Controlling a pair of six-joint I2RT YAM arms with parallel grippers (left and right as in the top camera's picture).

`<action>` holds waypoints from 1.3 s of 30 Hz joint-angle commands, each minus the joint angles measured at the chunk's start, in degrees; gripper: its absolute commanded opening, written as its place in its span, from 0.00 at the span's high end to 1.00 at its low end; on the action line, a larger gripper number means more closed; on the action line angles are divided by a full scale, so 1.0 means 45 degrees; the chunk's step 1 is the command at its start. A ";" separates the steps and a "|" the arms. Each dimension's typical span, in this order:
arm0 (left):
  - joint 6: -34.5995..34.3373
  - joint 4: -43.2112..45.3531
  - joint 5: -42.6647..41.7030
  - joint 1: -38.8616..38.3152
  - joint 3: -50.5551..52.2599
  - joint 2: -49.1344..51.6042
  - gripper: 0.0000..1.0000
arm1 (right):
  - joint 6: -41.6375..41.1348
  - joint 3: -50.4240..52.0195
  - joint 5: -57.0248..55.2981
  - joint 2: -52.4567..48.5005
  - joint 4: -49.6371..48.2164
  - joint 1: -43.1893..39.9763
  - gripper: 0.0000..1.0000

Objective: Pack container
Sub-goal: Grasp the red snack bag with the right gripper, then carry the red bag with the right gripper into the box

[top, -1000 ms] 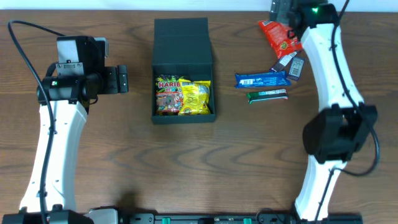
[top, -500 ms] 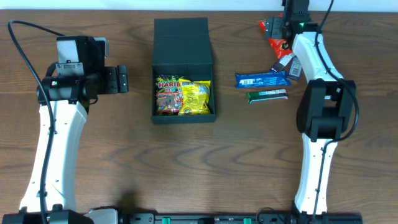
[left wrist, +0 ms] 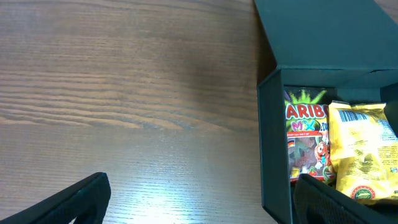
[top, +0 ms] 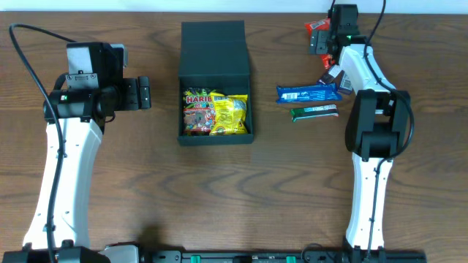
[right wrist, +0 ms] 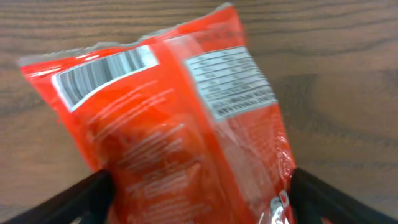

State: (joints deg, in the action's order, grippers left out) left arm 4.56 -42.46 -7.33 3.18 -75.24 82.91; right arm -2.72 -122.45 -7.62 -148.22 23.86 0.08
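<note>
The container (top: 216, 139) is a dark green-black box, its flap lid open toward the far edge. It holds a Haribo packet (top: 197, 111) and a yellow packet (top: 231, 115). My left gripper (top: 145, 93) is open and empty, to the left of the box. In the left wrist view its fingers (left wrist: 199, 202) hover over bare table beside the box wall (left wrist: 273, 143). My right gripper (top: 327, 40) is at the far right, over a red snack packet (top: 316, 31). In the right wrist view its open fingers (right wrist: 199, 199) straddle the red packet (right wrist: 180, 124).
A blue bar (top: 308, 93), a green bar (top: 314, 111) and a small dark packet (top: 338, 75) lie right of the box, just in front of the red packet. The table's far edge runs close behind the right gripper.
My right gripper has swung left and down over the red packet, and its arm now stretches straight back. The left arm and the box have not moved.
</note>
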 commanded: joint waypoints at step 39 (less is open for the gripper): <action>0.0209 0.0641 0.0053 0.0039 -0.0306 -0.0117 0.04 | -0.2987 0.2516 0.3371 0.8879 0.5906 0.1632 0.99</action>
State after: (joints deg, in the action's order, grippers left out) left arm 4.56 -39.70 -7.33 3.18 -75.35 82.91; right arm -13.39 -116.88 5.34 -115.11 51.83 5.87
